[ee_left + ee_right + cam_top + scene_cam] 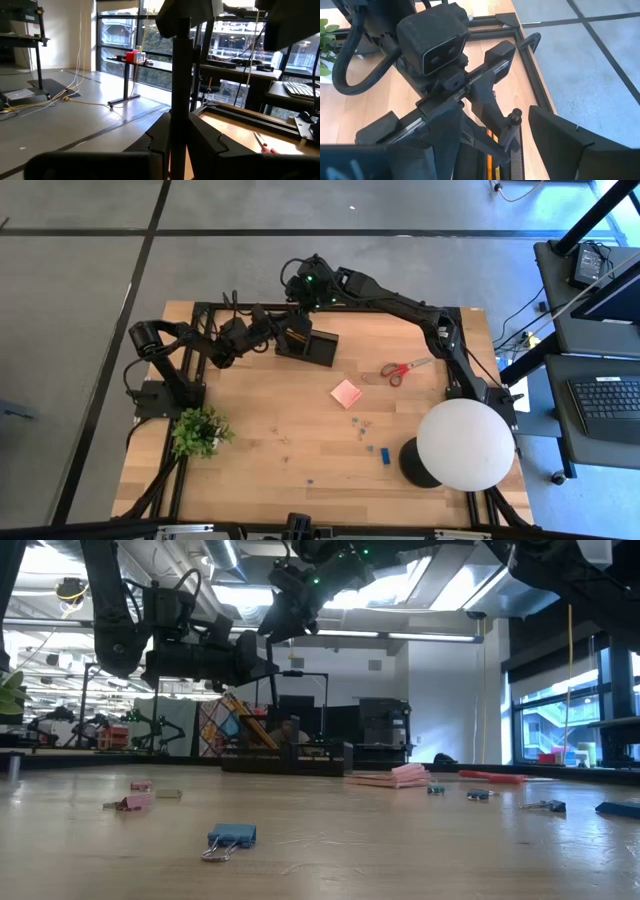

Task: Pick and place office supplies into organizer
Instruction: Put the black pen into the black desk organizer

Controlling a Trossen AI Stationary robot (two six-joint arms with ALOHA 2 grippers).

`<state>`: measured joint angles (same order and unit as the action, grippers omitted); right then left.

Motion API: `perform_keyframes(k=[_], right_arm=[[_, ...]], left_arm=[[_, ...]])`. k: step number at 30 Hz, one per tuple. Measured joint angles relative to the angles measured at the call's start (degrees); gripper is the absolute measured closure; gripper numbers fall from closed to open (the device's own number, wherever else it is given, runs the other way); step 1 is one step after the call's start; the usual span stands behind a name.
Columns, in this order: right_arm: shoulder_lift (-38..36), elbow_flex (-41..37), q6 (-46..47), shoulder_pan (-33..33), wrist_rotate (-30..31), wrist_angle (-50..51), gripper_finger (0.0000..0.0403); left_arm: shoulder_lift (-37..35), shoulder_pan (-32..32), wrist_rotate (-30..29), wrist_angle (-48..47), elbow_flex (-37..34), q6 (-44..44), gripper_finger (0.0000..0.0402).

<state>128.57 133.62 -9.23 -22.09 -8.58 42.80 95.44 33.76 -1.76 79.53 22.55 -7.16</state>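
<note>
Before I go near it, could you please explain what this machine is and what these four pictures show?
It is a robot: two dark arms at a wooden table, each ending in a two-finger gripper. One picture looks straight down, one level across the tabletop, two from cameras on the wrists. The left gripper is shut on a black pen by the black organizer, which holds an orange pencil. The right gripper hangs open close by. Loose on the table lie red scissors, a pink sticky-note pad, small clips and a blue block. A plant and a globe lamp stand aside.

Overhead and table-level cameras share the table (300, 440); wrist cameras look close.
</note>
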Motion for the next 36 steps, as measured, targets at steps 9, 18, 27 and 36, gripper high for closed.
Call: perform_keyframes(k=[9,18,27,36], right_arm=[[0.00,-0.02,0.15,-0.02,0.00,-0.04,0.0198],[0.58,-0.02,0.15,-0.02,0.04,-0.61,0.0247],[1.33,-0.07,0.17,-0.04,0.90,-0.60,0.0305],[1.33,-0.07,-0.09,-0.02,1.17,-0.65,0.0360]], left_arm=[[0.00,-0.02,0.06,0.02,0.00,0.00,0.0354],[0.03,-0.02,0.41,-0.12,0.00,0.00,0.0354],[0.02,-0.02,0.41,0.54,0.00,0.02,0.0354],[0.02,-0.02,0.39,0.44,0.00,0.00,0.0354]])
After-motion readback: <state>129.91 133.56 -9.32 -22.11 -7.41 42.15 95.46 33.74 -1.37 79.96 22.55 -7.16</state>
